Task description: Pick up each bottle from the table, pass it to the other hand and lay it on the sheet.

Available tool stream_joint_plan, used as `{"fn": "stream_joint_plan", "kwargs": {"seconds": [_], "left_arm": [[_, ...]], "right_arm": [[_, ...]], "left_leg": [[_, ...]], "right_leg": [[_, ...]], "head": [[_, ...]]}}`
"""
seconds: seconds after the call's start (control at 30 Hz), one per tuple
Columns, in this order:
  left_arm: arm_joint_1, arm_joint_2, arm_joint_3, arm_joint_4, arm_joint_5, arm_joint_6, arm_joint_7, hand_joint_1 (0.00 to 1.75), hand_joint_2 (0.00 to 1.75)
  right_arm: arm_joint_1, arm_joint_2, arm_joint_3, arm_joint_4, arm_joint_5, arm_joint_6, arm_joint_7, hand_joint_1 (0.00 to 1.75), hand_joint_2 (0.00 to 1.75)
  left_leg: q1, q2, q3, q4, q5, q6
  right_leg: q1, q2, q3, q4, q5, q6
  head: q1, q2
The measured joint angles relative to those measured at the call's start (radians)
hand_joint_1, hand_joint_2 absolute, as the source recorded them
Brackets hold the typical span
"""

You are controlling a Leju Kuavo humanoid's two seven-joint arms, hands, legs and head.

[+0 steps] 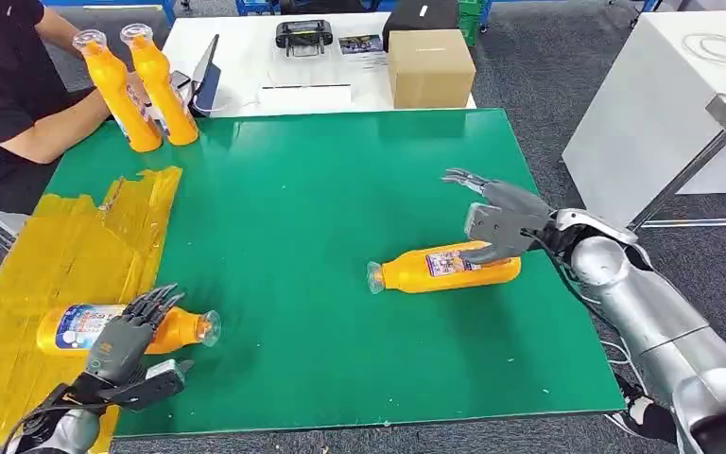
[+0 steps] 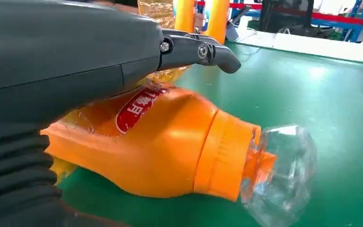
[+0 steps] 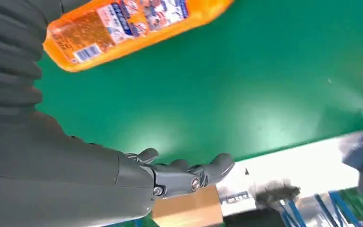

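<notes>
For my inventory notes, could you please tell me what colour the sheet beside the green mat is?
The sheet is yellow and crinkled; the head view shows it best.

Orange plastic bottle with clear cap (image 1: 446, 268) lying on its side mid green table, cap toward the yellow sheet, second like bottle (image 1: 85, 327) lying half on crinkled yellow plastic sheet (image 1: 66, 255), two more (image 1: 142, 87) upright at far corner
</notes>
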Motion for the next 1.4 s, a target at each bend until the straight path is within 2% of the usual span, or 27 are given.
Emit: {"fn": "stream_joint_plan", "kwargs": {"seconds": [0.23, 0.4, 0.5, 0.6, 1.1, 1.4], "left_arm": [[-0.016, -0.033, 0.031, -0.015, 0.258, -0.084, -0.040, 0.00, 0.00], [-0.039, -0.064, 0.072, -0.137, 0.691, -0.261, -0.045, 0.00, 0.00], [-0.078, -0.096, 0.126, -0.169, 0.781, -0.387, -0.045, 0.00, 0.00], [-0.098, -0.122, 0.172, -0.196, 0.808, -0.432, -0.046, 0.00, 0.00], [-0.135, -0.179, 0.258, -0.219, 0.822, -0.510, -0.046, 0.00, 0.00], [-0.148, -0.213, 0.297, -0.196, 0.822, -0.575, -0.045, 0.00, 0.00]], "right_arm": [[-0.039, -0.100, 0.106, 0.001, -0.067, 0.034, 0.039, 0.00, 1.75], [-0.039, -0.177, 0.181, 0.003, -0.095, 0.031, 0.059, 0.00, 1.75], [-0.050, -0.195, 0.221, 0.022, -0.096, 0.033, 0.066, 0.00, 1.75], [-0.061, -0.200, 0.250, 0.046, -0.088, 0.033, 0.069, 0.00, 1.75], [-0.082, -0.165, 0.345, 0.161, -0.032, -0.012, 0.028, 0.00, 1.75], [-0.045, 0.044, 0.350, 0.411, 0.225, -0.285, -0.048, 0.00, 1.75]], "left_leg": [[-0.001, -0.001, -0.001, 0.001, 0.000, 0.001], [-0.001, -0.002, -0.002, 0.001, 0.000, 0.001], [-0.001, -0.002, -0.002, 0.001, 0.000, 0.001], [-0.001, 0.000, -0.001, 0.001, 0.000, 0.001], [-0.001, -0.001, -0.002, 0.001, 0.000, 0.001], [0.000, 0.000, -0.001, 0.001, 0.001, 0.001]], "right_leg": [[0.000, -0.003, 0.000, 0.000, 0.000, 0.000], [-0.001, -0.004, -0.001, 0.000, 0.000, 0.000], [0.000, -0.004, 0.000, 0.000, 0.000, 0.000], [0.000, -0.003, -0.001, 0.000, 0.000, 0.000], [0.000, -0.003, 0.000, 0.000, 0.000, 0.001], [0.000, -0.003, 0.000, 0.000, 0.000, 0.000]], "head": [[0.000, 0.000], [0.000, 0.000], [0.000, 0.000], [0.000, 0.000], [0.000, 0.000], [0.000, 0.000]]}}
